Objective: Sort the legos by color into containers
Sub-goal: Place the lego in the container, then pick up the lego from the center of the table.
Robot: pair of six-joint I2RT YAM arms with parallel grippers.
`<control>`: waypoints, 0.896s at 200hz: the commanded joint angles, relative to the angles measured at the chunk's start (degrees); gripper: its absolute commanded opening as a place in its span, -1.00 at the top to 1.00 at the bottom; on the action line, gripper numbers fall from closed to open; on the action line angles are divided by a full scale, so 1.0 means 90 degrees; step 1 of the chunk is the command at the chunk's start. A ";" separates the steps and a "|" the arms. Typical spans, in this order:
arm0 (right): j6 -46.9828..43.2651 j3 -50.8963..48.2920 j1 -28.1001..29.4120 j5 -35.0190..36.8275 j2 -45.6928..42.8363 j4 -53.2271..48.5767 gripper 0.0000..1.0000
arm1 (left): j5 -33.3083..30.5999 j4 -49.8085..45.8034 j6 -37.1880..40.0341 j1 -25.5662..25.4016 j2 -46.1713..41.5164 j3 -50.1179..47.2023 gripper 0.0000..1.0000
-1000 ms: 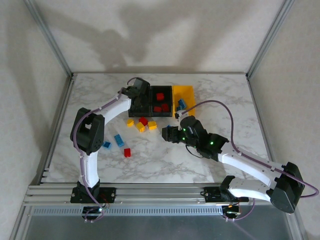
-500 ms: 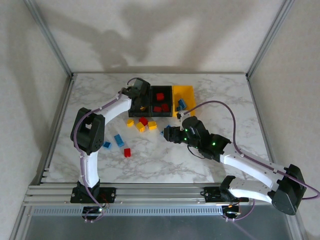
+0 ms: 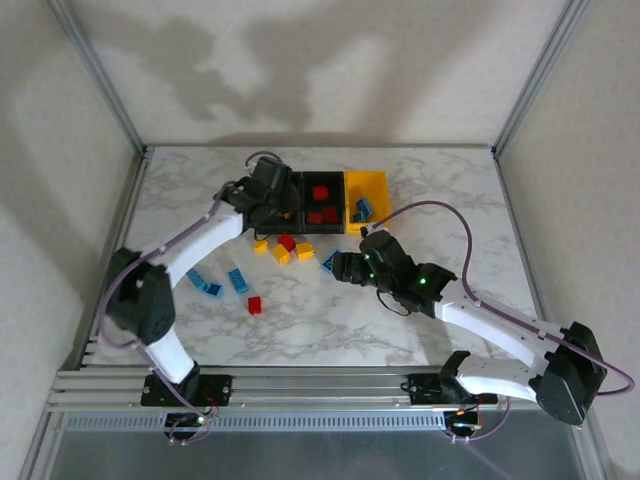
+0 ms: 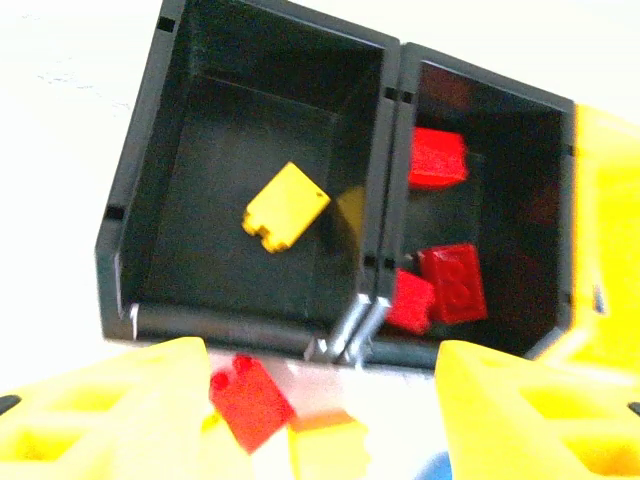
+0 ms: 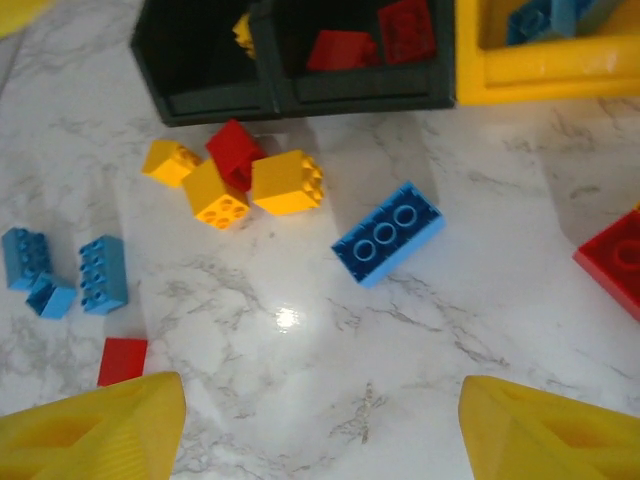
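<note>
The tabletop (image 5: 400, 330) looks like white, grey-veined marble, smooth and glossy, with a glare spot in the right wrist view. The legos (image 5: 388, 246) are hard, smooth plastic with a soft sheen. The black bins (image 4: 200, 200) are near-matt plastic. The yellow bin (image 5: 540, 65) is smooth plastic. The right pincer (image 5: 320, 400) has fingers (image 5: 90, 430) of matt yellow plastic. The arms (image 3: 500, 327) wear smooth white shells. The rails (image 3: 300, 380) are brushed grey metal. The cable (image 3: 430, 203) has a purple rubbery sheath. The walls (image 3: 330, 70) are matt and finely grained.

Our left arm (image 3: 195, 240) stretched far forward, left gripper (image 4: 320, 385) spread wide, our right arm (image 3: 490, 325) angled inward, right gripper (image 5: 322, 405) likewise spread.
</note>
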 commanded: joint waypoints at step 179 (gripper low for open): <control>0.1477 0.2188 -0.0431 0.0030 0.3555 -0.0937 -0.48 | 0.1381 0.0485 -0.0322 -0.0094 -0.4770 -0.4208 -0.40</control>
